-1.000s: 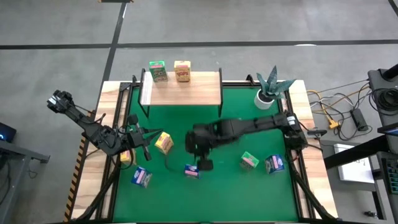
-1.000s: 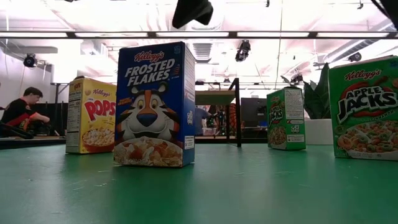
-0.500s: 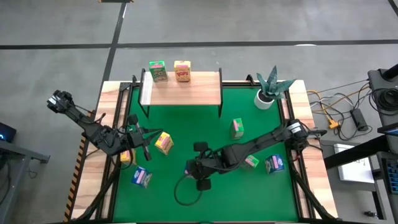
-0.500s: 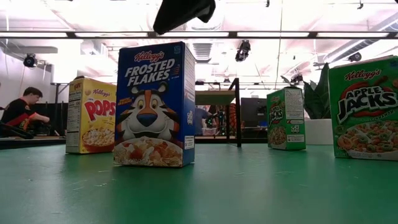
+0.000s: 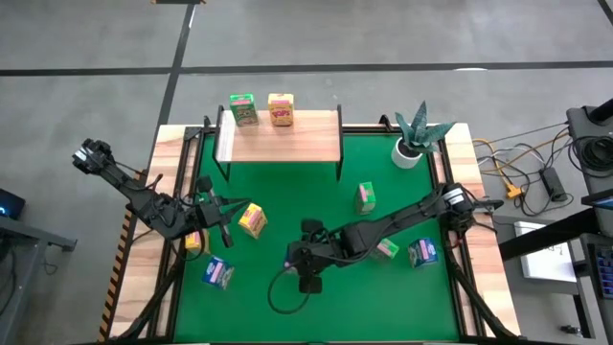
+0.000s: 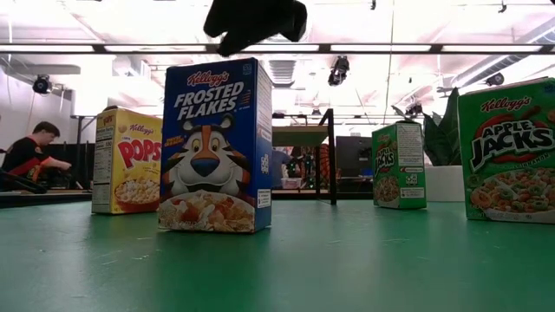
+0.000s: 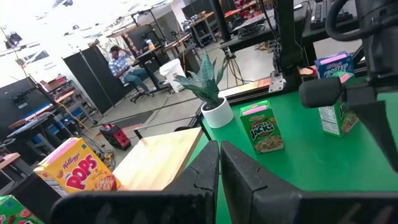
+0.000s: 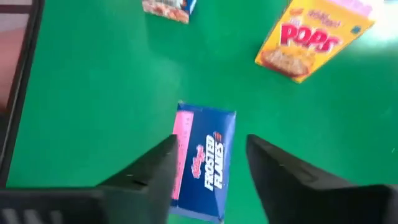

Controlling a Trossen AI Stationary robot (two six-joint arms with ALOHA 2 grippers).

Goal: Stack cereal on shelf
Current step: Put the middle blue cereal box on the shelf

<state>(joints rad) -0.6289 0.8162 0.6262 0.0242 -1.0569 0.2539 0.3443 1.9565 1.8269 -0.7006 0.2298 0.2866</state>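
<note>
Cereal: small boxes scattered over the green mat (image 5: 316, 201); two, one green (image 5: 242, 108) and one yellow (image 5: 281, 108), stand at the far edge of the shelf.
Target box: blue Frosted Flakes box (image 8: 205, 162), upright on the mat directly under the right claw (image 8: 208, 163); the wrist view looks down on its top edge and printed face, with a dark finger on either side.
Right claw: spread apart, both fingers still above the box's top. The pads do not touch the cardboard yet. Nothing lifted; the low view shows the box (image 6: 215, 146) flat on the mat with the claw (image 6: 254, 22) just above its top.
Why so held: judged a top-down approach; fingers set to straddle the narrow dimension so a closure would pinch the two broad faces.
Other boxes, from the right claw: yellow Pops box (image 8: 314, 38) standing upright, well apart; another blue box (image 8: 169, 7) beyond, at the frame edge; a green Apple Jacks box (image 5: 365, 196) upright, between the claw and the shelf.
Shelf: pale plank top (image 5: 283, 139) at the mat's far end, well apart from the right claw; most of the plank is bare, probably left for stacking.
Left claw (image 7: 217, 168): clenched, empty, waiting at the mat's left side, just beside a yellow box (image 5: 252, 219).
Potted plant (image 5: 414, 139): far right corner, clear of both arms.
</note>
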